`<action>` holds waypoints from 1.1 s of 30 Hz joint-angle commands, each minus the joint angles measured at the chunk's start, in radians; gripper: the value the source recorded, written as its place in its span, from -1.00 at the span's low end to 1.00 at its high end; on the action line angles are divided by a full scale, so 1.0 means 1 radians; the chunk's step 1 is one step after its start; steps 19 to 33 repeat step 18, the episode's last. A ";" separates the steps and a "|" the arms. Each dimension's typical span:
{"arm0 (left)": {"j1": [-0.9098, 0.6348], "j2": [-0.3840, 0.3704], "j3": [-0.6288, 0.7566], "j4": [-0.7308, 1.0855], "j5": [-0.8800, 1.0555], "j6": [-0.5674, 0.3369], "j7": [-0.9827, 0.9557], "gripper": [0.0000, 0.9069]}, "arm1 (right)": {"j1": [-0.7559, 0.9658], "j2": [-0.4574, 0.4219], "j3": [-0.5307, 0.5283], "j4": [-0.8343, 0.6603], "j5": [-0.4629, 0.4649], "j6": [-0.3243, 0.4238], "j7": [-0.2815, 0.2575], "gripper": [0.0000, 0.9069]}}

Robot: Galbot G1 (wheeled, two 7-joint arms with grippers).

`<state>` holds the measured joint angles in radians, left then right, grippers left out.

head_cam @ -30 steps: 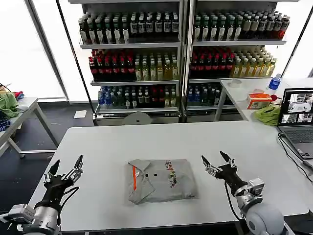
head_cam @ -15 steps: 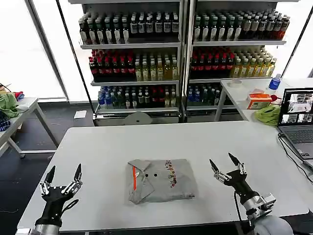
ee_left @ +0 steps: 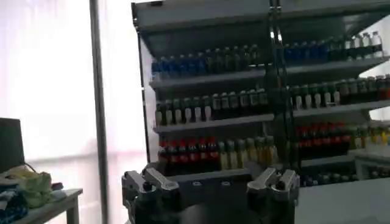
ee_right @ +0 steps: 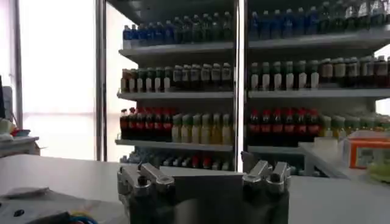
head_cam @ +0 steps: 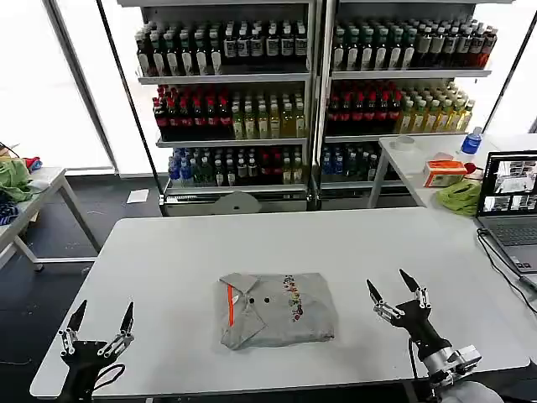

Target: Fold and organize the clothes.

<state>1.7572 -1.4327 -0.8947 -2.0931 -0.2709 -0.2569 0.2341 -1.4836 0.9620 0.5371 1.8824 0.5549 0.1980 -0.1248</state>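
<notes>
Shirt [head_cam: 278,310] sits folded into a compact rectangle, centre of the white table [head_cam: 252,243], slightly toward the near edge. Orange collar stripe on its left side, chest print near the top middle, two buttons visible between them. Long axis runs left-right. Fold looks complete to me; edges a bit soft on the near-left corner.

Right gripper [head_cam: 395,295] is just right of the shirt, over the table, fingers spread, nothing held. Shirt lies to its left, roughly level with it in depth. Right wrist view shows a corner of the grey cloth [ee_right: 36,210] with print colour at the frame's low edge, so the fabric is close to that gripper [ee_right: 204,176].

Left gripper [head_cam: 100,330] is well apart from the shirt, out at the near-left corner of the table, fingers also spread and empty. Its wrist view looks out over its gripper [ee_left: 210,182] at the drink shelves [ee_left: 268,122], not at the cloth.

Right arm is clearly the nearer one if the shirt needs a nudge or a pickup; approach would be along the long axis from the right edge.

Open room: wide bare table on all sides of the shirt, most on the far side and left. Laptop [head_cam: 508,197] and cable sit far right, clear of any slide path unless moving right.
</notes>
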 commanded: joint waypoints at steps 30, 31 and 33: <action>0.041 0.021 -0.127 -0.059 -0.143 0.059 0.134 1.00 | -0.161 -0.005 0.073 0.084 0.037 0.065 0.006 1.00; 0.041 0.021 -0.127 -0.059 -0.143 0.059 0.134 1.00 | -0.161 -0.005 0.073 0.084 0.037 0.065 0.006 1.00; 0.041 0.021 -0.127 -0.059 -0.143 0.059 0.134 1.00 | -0.161 -0.005 0.073 0.084 0.037 0.065 0.006 1.00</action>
